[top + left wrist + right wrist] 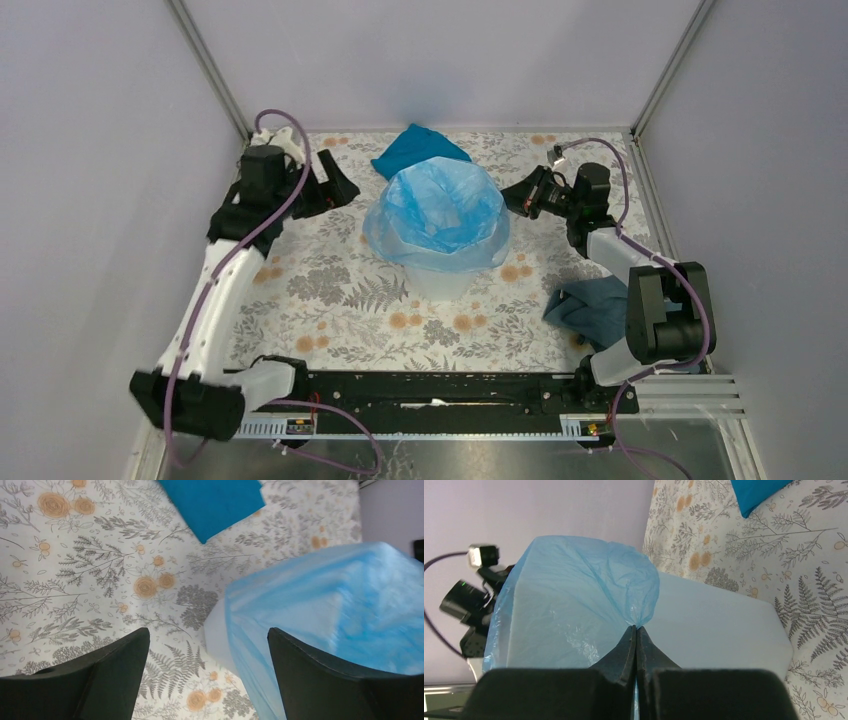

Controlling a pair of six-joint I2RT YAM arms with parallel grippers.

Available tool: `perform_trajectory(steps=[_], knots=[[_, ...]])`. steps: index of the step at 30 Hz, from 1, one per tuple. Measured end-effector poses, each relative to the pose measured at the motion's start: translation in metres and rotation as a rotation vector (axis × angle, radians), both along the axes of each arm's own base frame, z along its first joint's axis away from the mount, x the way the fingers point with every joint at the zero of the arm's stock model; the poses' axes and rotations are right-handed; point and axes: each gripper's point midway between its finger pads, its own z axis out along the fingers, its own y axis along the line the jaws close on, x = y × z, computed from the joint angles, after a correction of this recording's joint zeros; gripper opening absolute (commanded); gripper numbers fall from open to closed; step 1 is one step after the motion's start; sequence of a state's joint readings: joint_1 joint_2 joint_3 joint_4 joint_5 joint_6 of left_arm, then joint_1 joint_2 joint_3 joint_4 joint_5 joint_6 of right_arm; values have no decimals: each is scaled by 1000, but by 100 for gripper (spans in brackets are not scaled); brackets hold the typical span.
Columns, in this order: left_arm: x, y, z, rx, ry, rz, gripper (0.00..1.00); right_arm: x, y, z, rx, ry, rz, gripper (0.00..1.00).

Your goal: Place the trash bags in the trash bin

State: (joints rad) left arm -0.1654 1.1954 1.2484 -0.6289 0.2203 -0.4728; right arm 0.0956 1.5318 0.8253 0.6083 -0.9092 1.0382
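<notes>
The trash bin (pixel 441 281) stands upright mid-table, with the light-blue trash bag (pixel 437 212) spread over its rim and hanging down its sides. My right gripper (pixel 516 197) is at the bin's right side. In the right wrist view it (pixel 636 628) is shut on a pinched fold of the bag (pixel 579 590) against the white bin wall (pixel 719 622). My left gripper (pixel 337 186) is open and empty, just left of the bin. In the left wrist view it (pixel 208 631) frames the bin wall (pixel 216 639) and the bag (pixel 340 610) without touching them.
A teal folded cloth (pixel 417 148) lies behind the bin, also seen in the left wrist view (pixel 215 502). A grey-blue cloth (pixel 594 306) lies at the right by the right arm's base. Enclosure walls stand close on the left, back and right.
</notes>
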Motion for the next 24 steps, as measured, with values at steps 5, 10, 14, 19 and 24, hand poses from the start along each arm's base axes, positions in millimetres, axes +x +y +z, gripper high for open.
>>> perform_trajectory(steps=[5, 10, 14, 19, 24], knots=[[-50, 1, 37, -101, -108, 13, 92, -1, -1, -7, -18, 22, 1, 0], [-87, -22, 23, -306, -74, -44, 88, -2, -1, -10, -30, 25, 3, 0], [-95, -39, -14, -421, 52, -82, 88, -2, -1, -9, -31, 22, 4, 0], [-98, -51, -39, -501, 147, -110, 67, -2, -1, -9, -32, 24, 4, 0], [-98, -61, -43, -548, 136, -153, 36, -2, -1, -8, -32, 22, 4, 0]])
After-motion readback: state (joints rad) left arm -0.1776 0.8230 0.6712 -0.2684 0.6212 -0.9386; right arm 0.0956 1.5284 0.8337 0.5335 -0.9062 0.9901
